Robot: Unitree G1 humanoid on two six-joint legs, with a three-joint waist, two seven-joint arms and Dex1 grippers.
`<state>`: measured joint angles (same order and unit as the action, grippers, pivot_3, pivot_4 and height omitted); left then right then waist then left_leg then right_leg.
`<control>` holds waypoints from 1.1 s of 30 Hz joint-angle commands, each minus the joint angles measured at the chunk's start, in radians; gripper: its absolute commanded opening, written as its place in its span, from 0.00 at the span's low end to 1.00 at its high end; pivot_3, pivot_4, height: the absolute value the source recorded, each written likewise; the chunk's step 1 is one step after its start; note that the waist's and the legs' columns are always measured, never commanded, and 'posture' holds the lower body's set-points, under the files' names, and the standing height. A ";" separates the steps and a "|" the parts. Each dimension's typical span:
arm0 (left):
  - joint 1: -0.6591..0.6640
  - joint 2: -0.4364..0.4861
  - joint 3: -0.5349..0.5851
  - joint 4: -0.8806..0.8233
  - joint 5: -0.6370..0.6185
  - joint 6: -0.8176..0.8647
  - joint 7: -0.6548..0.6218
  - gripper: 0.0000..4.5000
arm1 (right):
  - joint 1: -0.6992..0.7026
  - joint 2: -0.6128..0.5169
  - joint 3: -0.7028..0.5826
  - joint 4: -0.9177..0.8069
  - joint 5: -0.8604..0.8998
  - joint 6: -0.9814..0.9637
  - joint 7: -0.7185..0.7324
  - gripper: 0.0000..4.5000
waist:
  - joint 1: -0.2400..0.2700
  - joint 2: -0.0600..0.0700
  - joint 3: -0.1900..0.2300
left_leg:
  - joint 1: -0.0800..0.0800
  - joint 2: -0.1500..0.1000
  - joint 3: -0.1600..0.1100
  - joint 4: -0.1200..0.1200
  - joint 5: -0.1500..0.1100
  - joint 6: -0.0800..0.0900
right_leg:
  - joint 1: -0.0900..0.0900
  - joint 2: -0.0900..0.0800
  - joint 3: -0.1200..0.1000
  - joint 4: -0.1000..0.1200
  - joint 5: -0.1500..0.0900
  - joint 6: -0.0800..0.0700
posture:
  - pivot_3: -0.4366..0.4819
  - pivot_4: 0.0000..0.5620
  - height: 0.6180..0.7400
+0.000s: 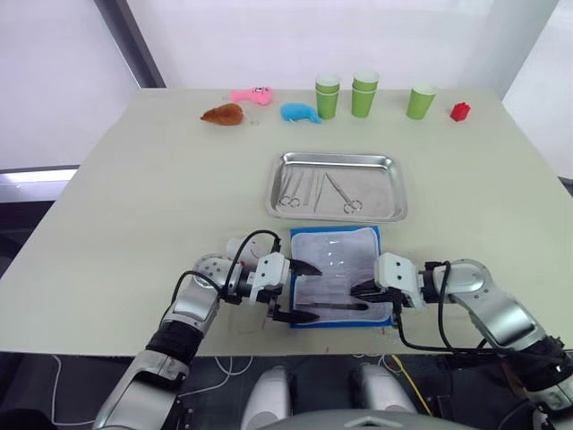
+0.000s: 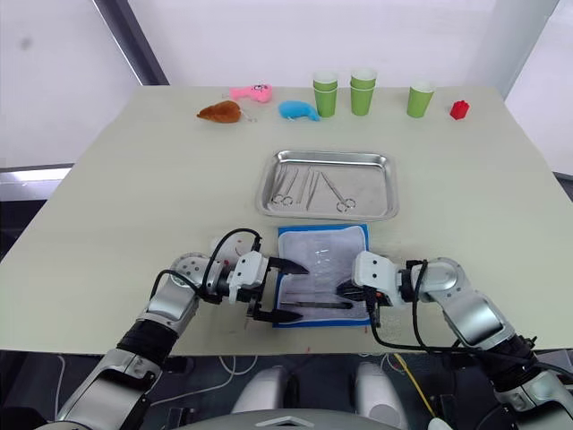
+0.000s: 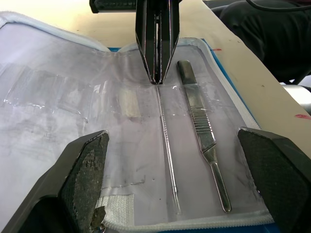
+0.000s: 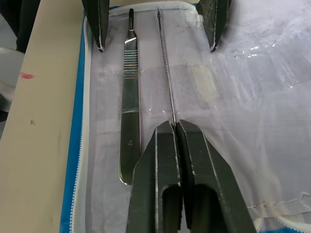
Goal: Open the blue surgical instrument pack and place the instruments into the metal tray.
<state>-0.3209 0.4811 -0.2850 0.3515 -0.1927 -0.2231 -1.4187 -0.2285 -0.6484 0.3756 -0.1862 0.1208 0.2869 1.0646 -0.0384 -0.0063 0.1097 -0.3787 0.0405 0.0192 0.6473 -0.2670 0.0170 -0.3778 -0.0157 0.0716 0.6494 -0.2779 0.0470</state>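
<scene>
While left jaws (image 3: 170, 160) gape wide, right jaws (image 4: 176, 127) pinch probe (image 4: 166, 63) — pack (image 1: 309, 244) open.

The table (image 1: 134, 197) is a large pale beige rectangle with rounded far corners; behind it stands a bright white wall (image 1: 313, 36); a dark diagonal post (image 1: 130, 40) crosses the wall far left; dark floor (image 1: 27, 242) with cables lies below the near edge.

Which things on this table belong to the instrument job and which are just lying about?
Job: blue surgical instrument pack, open; thin probe pinched by right gripper; flat handle; metal tray with instruments; left gripper.

Lying about: green cups, red block, blue toy, pink toy, brown toy.
</scene>
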 commanded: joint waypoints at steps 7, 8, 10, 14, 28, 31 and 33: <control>0.076 0.018 -0.078 0.063 0.067 0.041 -0.022 1.00 | -0.020 -0.022 0.013 -0.013 -0.035 0.039 0.010 0.02 | 0.000 0.000 0.000 | 0.000 0.000 0.000 0.000 0.000 0.000 | 0.000 0.000 0.000 0.000 0.000 0.000 | 0.48 0.27 1.00; 0.077 0.017 -0.078 0.064 0.067 0.041 -0.021 1.00 | -0.026 -0.024 0.008 -0.024 -0.035 0.044 0.008 0.02 | 0.000 0.000 0.000 | 0.000 0.000 0.000 0.000 0.000 0.000 | 0.000 0.000 0.000 0.000 0.000 0.000 | 0.48 0.27 1.00; 0.077 0.016 -0.079 0.065 0.067 0.039 -0.021 1.00 | -0.037 -0.030 0.001 -0.049 -0.033 0.060 0.008 0.02 | 0.000 0.001 0.000 | 0.000 0.000 0.000 0.000 0.000 0.000 | 0.000 0.000 0.000 0.000 0.000 0.000 | 0.48 0.27 1.00; 0.079 0.015 -0.082 0.064 0.068 0.040 -0.022 1.00 | -0.047 -0.045 -0.003 -0.109 -0.026 0.091 0.019 0.02 | 0.000 0.001 0.001 | -0.001 0.000 0.000 0.000 0.000 0.000 | 0.000 0.000 0.000 0.000 0.000 0.000 | 0.48 0.27 1.00; 0.078 0.008 -0.085 0.068 0.070 0.038 -0.022 1.00 | -0.108 -0.118 0.005 -0.253 -0.044 0.207 0.044 0.02 | 0.001 0.002 0.002 | -0.001 0.000 0.000 0.000 0.000 0.000 | -0.001 0.000 0.000 0.000 0.000 0.000 | 0.48 0.27 1.00; 0.078 0.006 -0.087 0.069 0.070 0.038 -0.022 1.00 | -0.103 -0.137 -0.005 -0.266 -0.038 0.212 0.049 0.02 | 0.001 0.002 0.002 | -0.001 0.000 0.000 0.000 0.000 0.000 | -0.001 0.000 0.000 0.000 0.000 0.000 | 0.48 0.27 1.00; 0.077 0.005 -0.087 0.070 0.070 0.037 -0.021 1.00 | -0.098 -0.147 -0.011 -0.269 -0.033 0.210 0.050 0.02 | 0.001 0.002 0.002 | -0.001 0.000 0.000 0.000 0.000 0.000 | -0.001 -0.001 0.000 0.000 0.000 0.000 | 0.48 0.27 1.00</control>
<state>-0.3176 0.4794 -0.2851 0.3419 -0.1929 -0.2236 -1.4172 -0.3204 -0.7849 0.4033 -0.4127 0.0757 0.5009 1.1089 -0.0377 -0.0045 0.1118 -0.3797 0.0404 0.0189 0.6474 -0.2672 0.0172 -0.3785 -0.0164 0.0712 0.6493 -0.2781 0.0470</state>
